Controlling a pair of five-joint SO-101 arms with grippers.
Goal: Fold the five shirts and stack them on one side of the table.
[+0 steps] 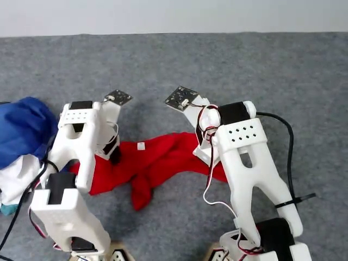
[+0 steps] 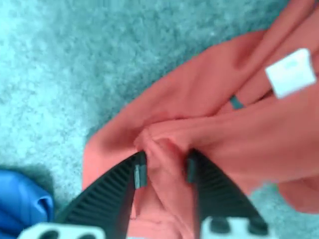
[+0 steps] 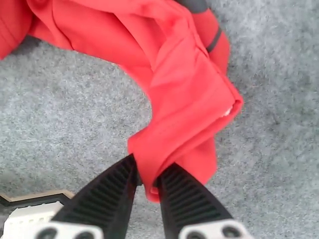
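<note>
A red shirt (image 1: 152, 163) lies crumpled on the grey felt between my two arms, with a white label (image 1: 141, 145) showing. In the left wrist view my left gripper (image 2: 163, 168) is closing on a bunched fold of the red shirt (image 2: 219, 124) near its edge. In the right wrist view my right gripper (image 3: 148, 180) is shut on a corner of the red shirt (image 3: 174, 99). From the high view the left arm (image 1: 81, 141) stands over the shirt's left end and the right arm (image 1: 239, 141) over its right end.
A heap of other shirts sits at the table's left edge: a blue one (image 1: 22, 128), a white one (image 1: 16, 179) and a bit of teal (image 1: 6, 209). Bare grey felt (image 1: 217, 60) stretches across the far and right parts.
</note>
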